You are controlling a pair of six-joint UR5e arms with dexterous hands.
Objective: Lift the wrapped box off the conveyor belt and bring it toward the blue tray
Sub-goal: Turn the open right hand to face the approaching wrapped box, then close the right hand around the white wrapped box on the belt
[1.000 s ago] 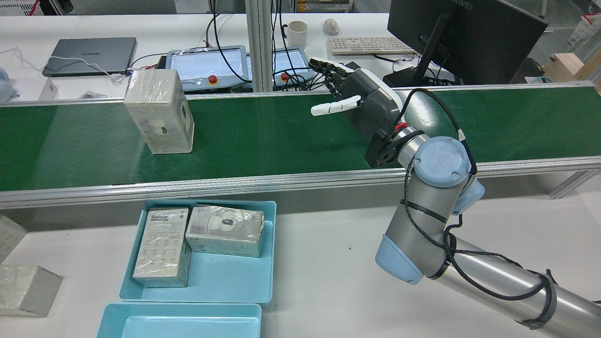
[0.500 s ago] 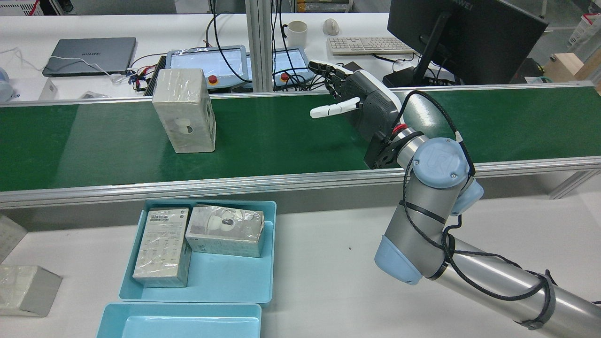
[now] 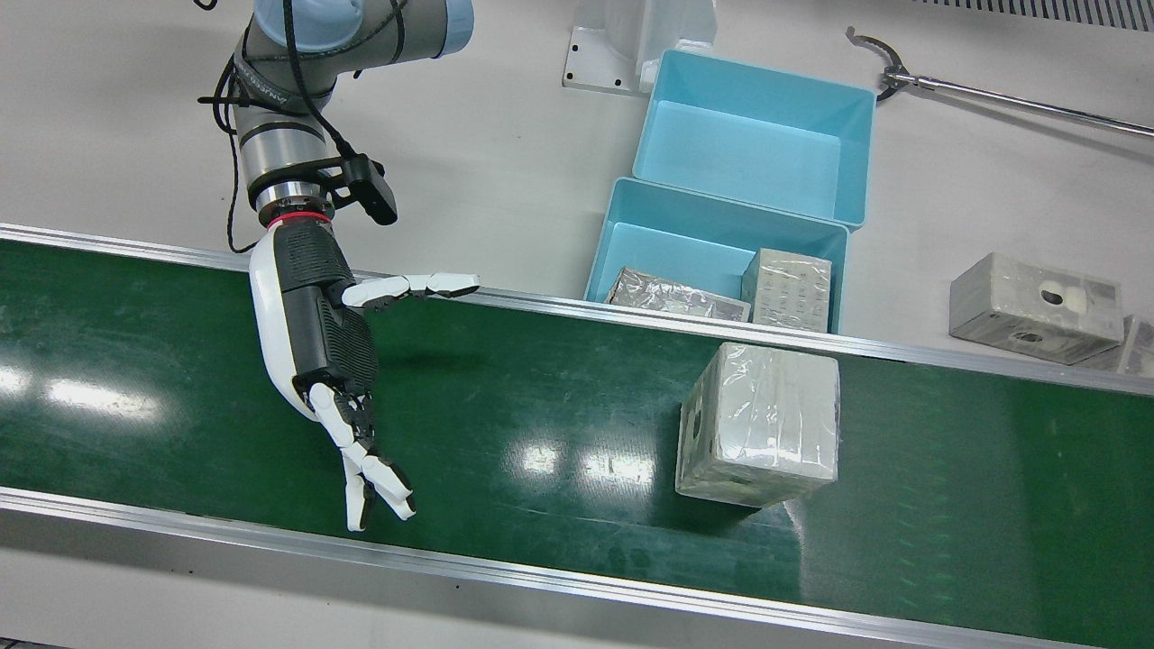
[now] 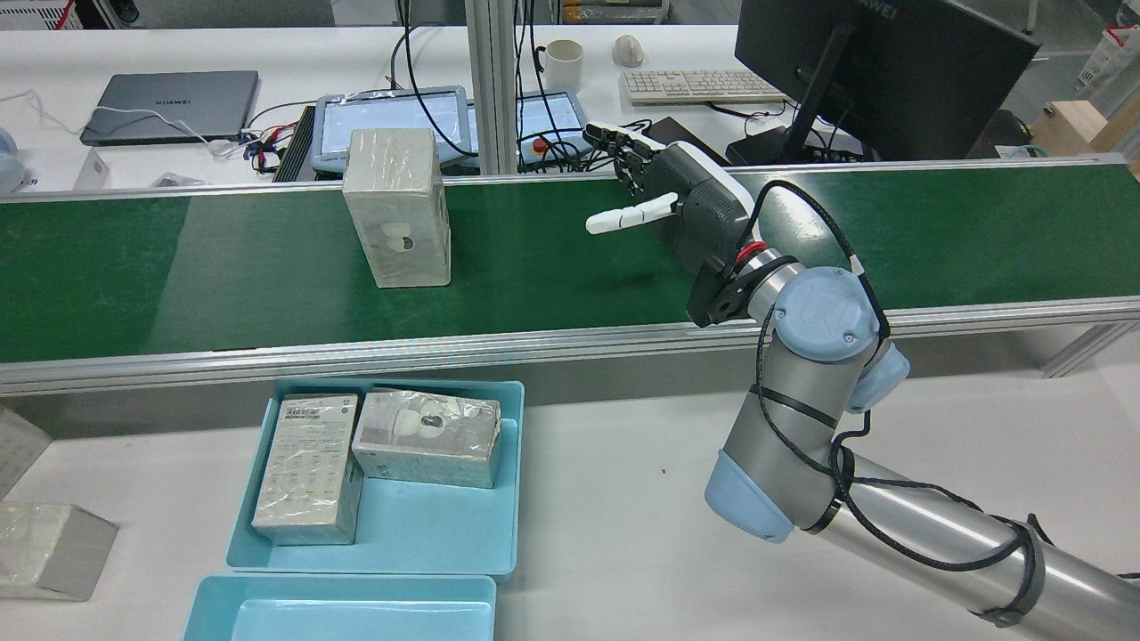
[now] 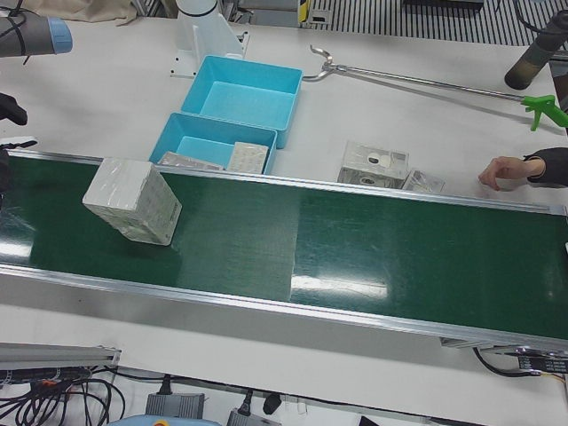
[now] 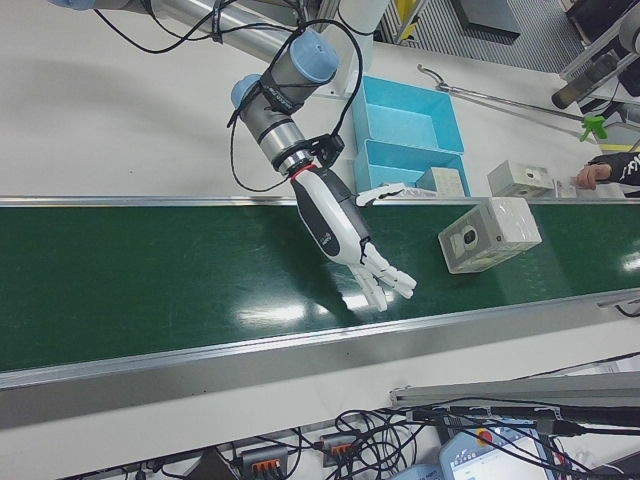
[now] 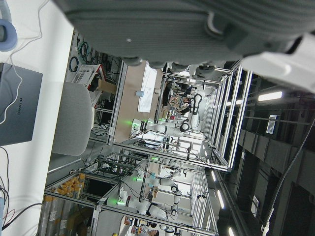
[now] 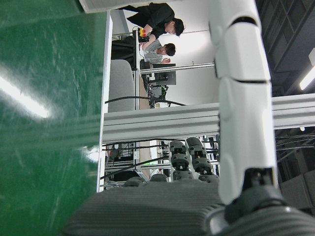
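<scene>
The wrapped box (image 4: 398,206) stands upright on the green conveyor belt (image 4: 552,258); it also shows in the front view (image 3: 762,424), the left-front view (image 5: 133,201) and the right-front view (image 6: 488,233). My right hand (image 4: 690,200) hovers over the belt, open and empty, its fingers spread toward the box with a clear gap between them; it also shows in the front view (image 3: 311,333). The blue tray (image 4: 427,525) sits on the table before the belt and holds two wrapped boxes. Of my left hand (image 7: 162,24) the grey palm, fingertips and white thumb show, with nothing in it.
A second, empty blue tray (image 3: 748,135) stands next to the first. Loose wrapped boxes (image 3: 1037,306) lie on the table beside the trays. A long reach tool (image 5: 426,82) and a person's hand (image 5: 510,169) are at the far table edge.
The wrapped box has travelled along the belt toward my right hand. The right hand has barely moved and stays open.
</scene>
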